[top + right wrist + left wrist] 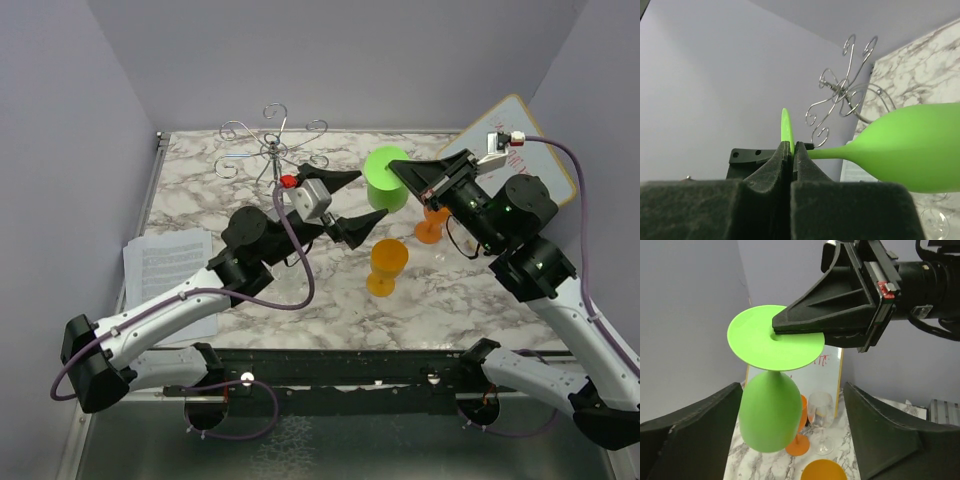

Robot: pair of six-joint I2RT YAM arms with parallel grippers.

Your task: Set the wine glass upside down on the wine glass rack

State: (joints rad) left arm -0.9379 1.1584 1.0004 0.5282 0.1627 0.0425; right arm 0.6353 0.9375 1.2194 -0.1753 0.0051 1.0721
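In mid-air, right hand (397,168) clamps wine glass (386,192) foot; left hand (362,204) gapes.

Plain lavender walls (330,60) box in a marble-look table (200,190), with a wood-framed whiteboard (535,118) leaning upper right.

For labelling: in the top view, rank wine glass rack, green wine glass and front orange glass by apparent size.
1. wine glass rack.
2. green wine glass and front orange glass: about alike; green is lifted nearer the camera.
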